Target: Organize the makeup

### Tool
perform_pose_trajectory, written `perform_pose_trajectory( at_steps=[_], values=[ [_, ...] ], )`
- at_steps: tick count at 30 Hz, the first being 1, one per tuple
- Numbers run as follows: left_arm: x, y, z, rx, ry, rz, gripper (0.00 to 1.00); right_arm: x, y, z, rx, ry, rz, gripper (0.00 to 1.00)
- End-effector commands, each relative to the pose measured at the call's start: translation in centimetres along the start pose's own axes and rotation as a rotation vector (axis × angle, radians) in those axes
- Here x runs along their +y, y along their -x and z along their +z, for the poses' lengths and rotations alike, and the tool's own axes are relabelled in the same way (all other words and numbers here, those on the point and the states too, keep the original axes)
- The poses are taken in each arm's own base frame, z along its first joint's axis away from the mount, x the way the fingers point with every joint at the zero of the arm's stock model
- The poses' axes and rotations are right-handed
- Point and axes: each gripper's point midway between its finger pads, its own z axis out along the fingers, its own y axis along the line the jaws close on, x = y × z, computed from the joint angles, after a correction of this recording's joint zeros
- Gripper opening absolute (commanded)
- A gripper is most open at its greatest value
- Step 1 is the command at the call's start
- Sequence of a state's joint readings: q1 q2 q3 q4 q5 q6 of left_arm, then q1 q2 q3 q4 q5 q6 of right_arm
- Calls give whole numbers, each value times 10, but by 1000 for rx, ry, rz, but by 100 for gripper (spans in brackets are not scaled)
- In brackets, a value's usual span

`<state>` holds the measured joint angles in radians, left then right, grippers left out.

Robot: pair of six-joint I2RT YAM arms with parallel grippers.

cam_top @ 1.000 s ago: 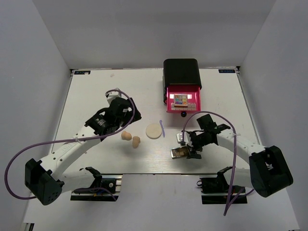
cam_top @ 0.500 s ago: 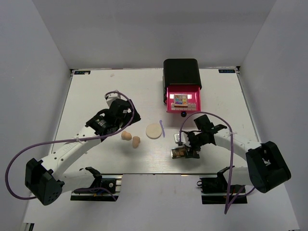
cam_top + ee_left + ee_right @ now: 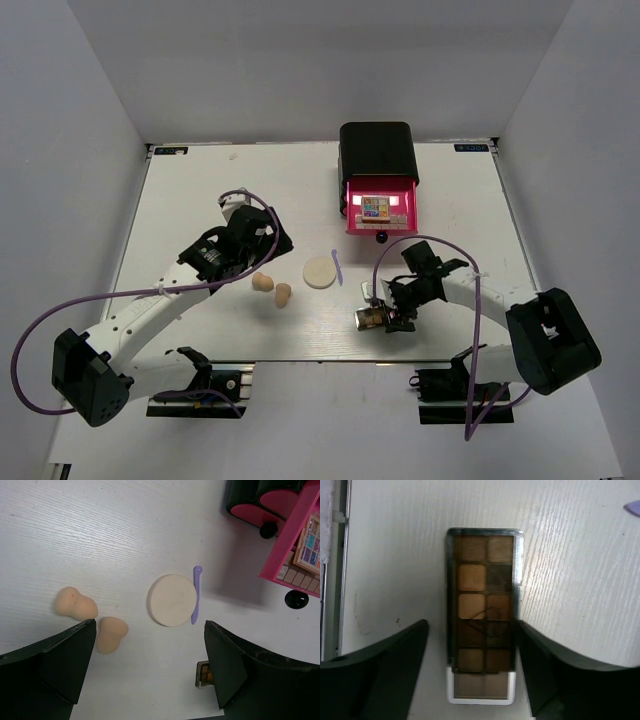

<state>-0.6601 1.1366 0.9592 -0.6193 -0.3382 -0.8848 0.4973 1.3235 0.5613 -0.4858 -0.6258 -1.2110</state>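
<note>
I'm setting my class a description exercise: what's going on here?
The right gripper hangs over a slim rectangular palette of brown squares, jaws open either side of it. The left gripper, jaws open, hovers above two peach egg-shaped sponges, a round cream puff and a thin purple stick, all lying loose. A tiny colourful palette already sits in the open pink drawer of the black box.

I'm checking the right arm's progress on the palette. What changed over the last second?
The right gripper crept slightly toward the near-left and lower over the brown palette. Its open fingers now flank the palette, but it has not closed on it. Nothing was gripped or released. The left gripper, the sponges, the puff, the purple stick and the pink drawer stayed put.
</note>
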Motion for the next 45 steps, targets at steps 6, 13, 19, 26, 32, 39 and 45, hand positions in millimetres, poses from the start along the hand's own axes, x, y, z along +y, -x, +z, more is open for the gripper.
perform_pose_trajectory(
  at_steps=[6, 13, 19, 26, 32, 39, 45],
  values=[
    [-7, 1, -2, -5, -48, -33, 98, -4, 1, -3, 24, 21, 38, 40],
    [-13, -1, 0, 5, -71, -28, 98, -48, 77, -49, -117, -86, 40, 18],
    [-16, -3, 2, 13, -88, -26, 98, -94, 139, -103, -205, -253, -2, 0],
    [-16, -3, 2, 10, -97, -28, 98, -152, 161, -148, -208, -484, 21, 0],
    [-17, -1, 0, 3, -104, -27, 98, -204, 138, -173, -111, -618, 14, 0],
    [-18, 0, 0, 0, -109, -29, 98, -241, 108, -177, -25, -619, 4, 0],
    [-20, 0, 0, -1, -114, -28, 98, -255, 96, -172, -2, -570, -15, 7]
  ],
)
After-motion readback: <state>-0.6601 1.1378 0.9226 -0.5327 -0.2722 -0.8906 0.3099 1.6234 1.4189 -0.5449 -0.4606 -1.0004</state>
